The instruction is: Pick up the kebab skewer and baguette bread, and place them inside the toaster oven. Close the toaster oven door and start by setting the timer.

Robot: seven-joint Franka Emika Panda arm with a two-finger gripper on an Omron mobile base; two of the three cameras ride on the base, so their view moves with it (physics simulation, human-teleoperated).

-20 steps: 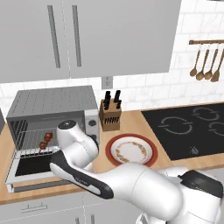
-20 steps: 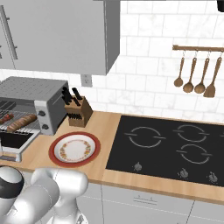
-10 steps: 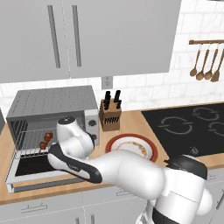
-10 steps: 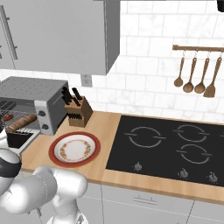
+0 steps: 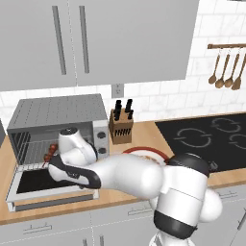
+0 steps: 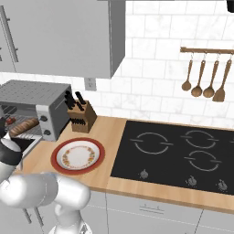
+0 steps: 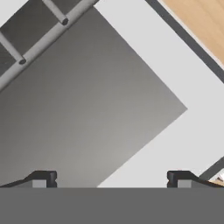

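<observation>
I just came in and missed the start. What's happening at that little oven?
The robot arm reaches low over the toaster oven's open door, its gripper open and empty just above the glass. The skewer and baguette already lie on the rack inside. The plate sits bare on the counter. The door isn't closed yet.

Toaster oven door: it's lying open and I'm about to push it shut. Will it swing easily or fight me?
The toaster oven door is a wide flat flap lying flat in front of the toaster oven, so it probably pivots stiffly as one piece. Its glass window looks smooth, likely slippery for the open gripper. Lifting under the outer edge seems safer.
</observation>
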